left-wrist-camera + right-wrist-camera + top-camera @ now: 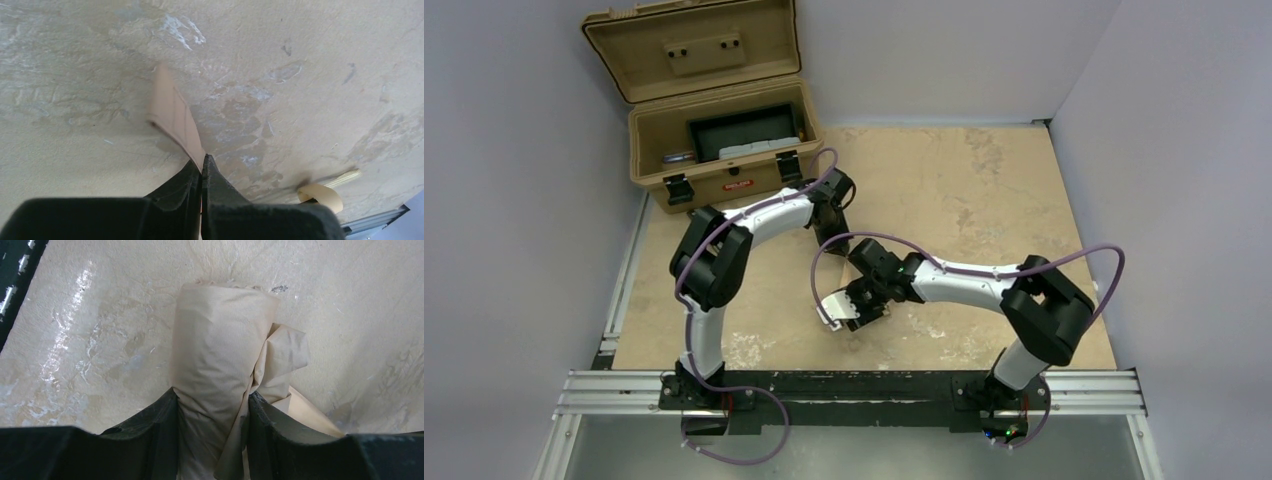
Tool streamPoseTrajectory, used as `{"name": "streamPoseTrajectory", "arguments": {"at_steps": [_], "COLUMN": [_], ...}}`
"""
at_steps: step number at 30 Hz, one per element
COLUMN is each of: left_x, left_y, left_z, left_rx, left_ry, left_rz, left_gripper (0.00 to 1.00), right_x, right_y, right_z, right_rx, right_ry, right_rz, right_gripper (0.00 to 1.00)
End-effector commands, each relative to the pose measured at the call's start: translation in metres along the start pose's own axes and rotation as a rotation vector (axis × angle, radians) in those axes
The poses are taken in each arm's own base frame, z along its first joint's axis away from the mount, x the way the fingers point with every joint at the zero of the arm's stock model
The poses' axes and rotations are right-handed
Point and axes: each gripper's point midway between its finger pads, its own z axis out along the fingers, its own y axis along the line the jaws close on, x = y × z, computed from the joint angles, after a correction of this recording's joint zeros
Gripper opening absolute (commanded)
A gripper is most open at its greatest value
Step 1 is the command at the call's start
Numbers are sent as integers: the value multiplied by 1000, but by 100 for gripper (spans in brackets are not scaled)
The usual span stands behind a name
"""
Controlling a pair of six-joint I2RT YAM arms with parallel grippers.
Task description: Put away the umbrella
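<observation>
The umbrella [220, 340] is a small rolled bundle of beige fabric lying on the tan table. My right gripper [212, 395] is shut around its middle, one finger on each side, with loose folds of fabric bulging out on the right. From above, the umbrella [836, 306] shows as a pale patch under the right gripper [852, 305], near the table's front centre. My left gripper [202, 162] is shut, pinching a flat beige stitched strap [172, 112] at its fingertips just above the table. From above, the left gripper [832, 200] sits behind the right one.
A tan hard case [714, 130] stands open at the back left, lid up, with a dark tray inside. Grey walls close in the table on the left, back and right. A metal rail [854, 392] runs along the near edge. A pale curled loop [320, 195] lies at the lower right of the left wrist view.
</observation>
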Motion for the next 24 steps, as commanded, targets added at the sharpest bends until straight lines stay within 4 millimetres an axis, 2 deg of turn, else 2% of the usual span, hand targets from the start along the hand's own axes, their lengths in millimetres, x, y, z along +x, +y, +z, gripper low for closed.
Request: {"name": "streamPoseTrajectory", "arguments": {"at_steps": [1,6,10,13,17,20,24], "left_x": [-29,-33,-42,-50,-62,-70,-81], "left_y": [-5,2,-2,-6,-9,-13,-15], "left_z": [-10,-13,-20,-29,-46,-67,-105], "left_rx": [7,-14,1,4,14,34,63], "left_ry": [-91,-102,-117,-133,-165,-200,-299], "left_rz": [16,14,8,14,23,44,92], "left_gripper": [0,0,1,21,43,53,55], "right_x": [11,22,25,26,27,28,33], "right_y": [45,44,50,54,56,57,60], "right_z": [8,1,0,0,1,1,2], "right_rx": [-186,-190,-212,-229,-241,-248,-266], "right_ry": [-3,-10,-8,-8,-4,-9,-3], "right_rz": [147,203,216,222,231,242,267], "right_gripper": [0,0,0,0,0,0,0]}}
